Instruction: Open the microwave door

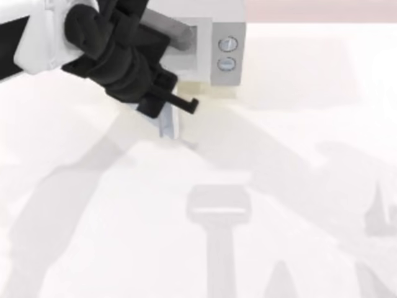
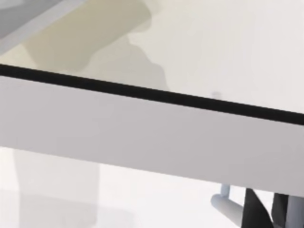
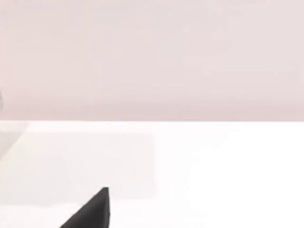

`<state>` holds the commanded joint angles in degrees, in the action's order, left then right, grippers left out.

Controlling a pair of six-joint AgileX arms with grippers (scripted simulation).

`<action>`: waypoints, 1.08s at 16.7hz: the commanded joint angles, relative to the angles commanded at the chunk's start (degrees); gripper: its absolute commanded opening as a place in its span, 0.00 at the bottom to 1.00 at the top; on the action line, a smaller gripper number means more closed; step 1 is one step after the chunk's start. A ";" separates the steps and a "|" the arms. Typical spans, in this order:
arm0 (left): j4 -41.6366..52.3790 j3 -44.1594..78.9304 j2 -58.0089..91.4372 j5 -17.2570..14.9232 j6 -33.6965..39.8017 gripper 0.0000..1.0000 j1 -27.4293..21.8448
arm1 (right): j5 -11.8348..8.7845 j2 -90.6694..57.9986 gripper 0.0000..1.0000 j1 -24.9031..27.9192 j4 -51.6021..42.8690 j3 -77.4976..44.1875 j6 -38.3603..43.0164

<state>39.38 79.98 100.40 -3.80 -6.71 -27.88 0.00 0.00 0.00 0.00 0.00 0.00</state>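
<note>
While the flat grey microwave door (image 1: 169, 124) stands swung out, the left gripper (image 1: 177, 102) is at its edge.
Boxy grey microwave (image 1: 214, 37) sits at the white worktop's (image 1: 298, 186) far edge; whether the fingers grip, I cannot tell.

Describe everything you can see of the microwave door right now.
The door is swung open from the microwave, showing the pale inside. From above it is seen edge-on, a thin grey panel jutting toward the table's front, mostly hidden under the left gripper, which sits at its outer edge. The left wrist view shows it as a wide flat grey band with a dark strip along one edge. Actual contact cannot be told.
</note>
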 joint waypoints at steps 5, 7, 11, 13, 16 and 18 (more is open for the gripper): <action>0.01 -0.21 0.20 -0.35 0.18 0.00 -0.24 | 0.00 0.00 1.00 0.00 0.00 0.00 0.00; -0.02 -0.34 -0.11 -0.70 -0.55 0.00 0.00 | 0.00 0.00 1.00 0.00 0.00 0.00 0.00; 0.40 -1.93 -1.40 -2.65 -4.40 0.00 1.51 | 0.00 0.00 1.00 0.00 0.00 0.00 0.00; 0.85 -3.00 -1.95 -3.83 -6.77 0.00 2.52 | 0.00 0.00 1.00 0.00 0.00 0.00 0.00; 0.73 -3.64 -3.16 -5.20 -9.18 0.00 3.46 | 0.00 0.00 1.00 0.00 0.00 0.00 0.00; 0.69 -3.67 -3.29 -5.30 -9.34 0.00 3.53 | 0.00 0.00 1.00 0.00 0.00 0.00 0.00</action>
<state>40.07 76.31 97.11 -9.10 -16.06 -24.35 0.00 0.00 0.00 0.00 0.00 0.00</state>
